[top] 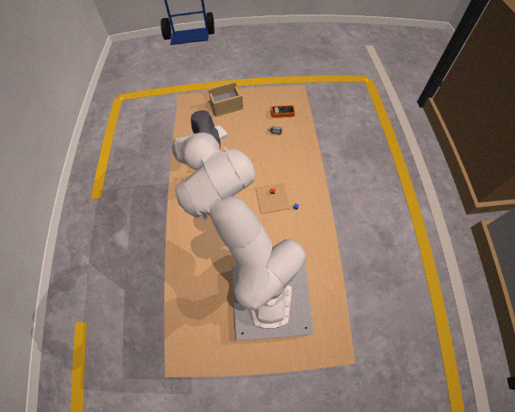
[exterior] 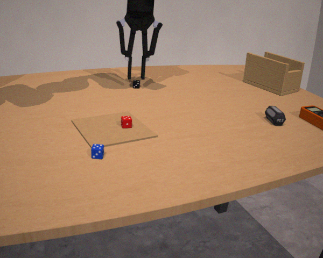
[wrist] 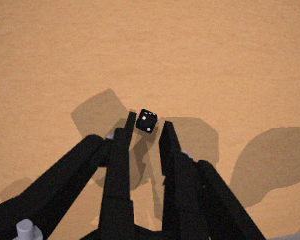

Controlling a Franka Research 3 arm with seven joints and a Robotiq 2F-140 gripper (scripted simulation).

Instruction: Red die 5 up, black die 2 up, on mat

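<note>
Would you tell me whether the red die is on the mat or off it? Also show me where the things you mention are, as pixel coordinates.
On it: the red die (top: 273,190) (exterior: 126,122) sits inside the mat's (top: 273,204) (exterior: 100,131) edges.
</note>
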